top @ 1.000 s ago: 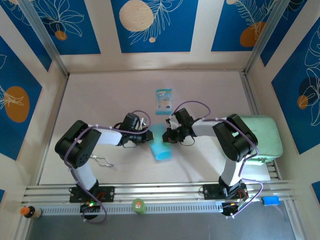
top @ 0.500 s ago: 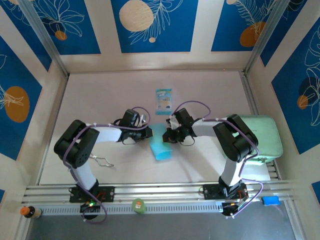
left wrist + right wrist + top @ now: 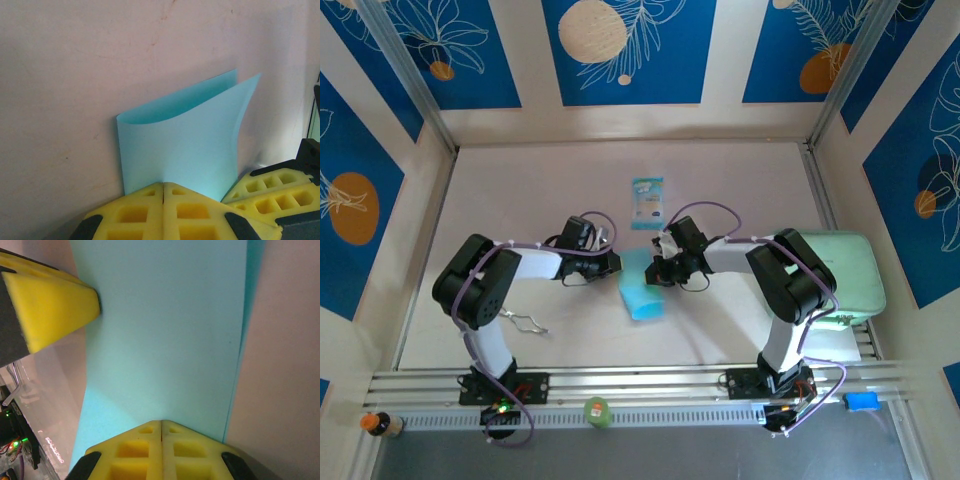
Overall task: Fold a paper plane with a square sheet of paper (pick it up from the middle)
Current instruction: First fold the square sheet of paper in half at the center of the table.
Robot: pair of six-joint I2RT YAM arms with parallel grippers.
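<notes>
The square sheet of paper (image 3: 642,295) lies light blue on the table, bent over on itself into a loose half fold. In the left wrist view the paper (image 3: 185,140) curves round at its left side and its two layers gape at the top. My left gripper (image 3: 616,263) is shut, and its tips (image 3: 163,184) meet at the paper's near edge. My right gripper (image 3: 653,272) is also shut, its tips (image 3: 161,422) resting on the paper (image 3: 170,340). The two grippers face each other across the sheet's far end. No paper shows between either pair of jaws.
A teal-and-white packet (image 3: 647,202) lies further back on the table. A pale green pad (image 3: 840,275) sits at the right edge behind the right arm. A bent wire piece (image 3: 525,322) lies near the left arm's base. A green roll (image 3: 597,410) rests on the front rail.
My left gripper has drawn slightly back at the paper's edge. The right gripper and the paper have stayed in place.
</notes>
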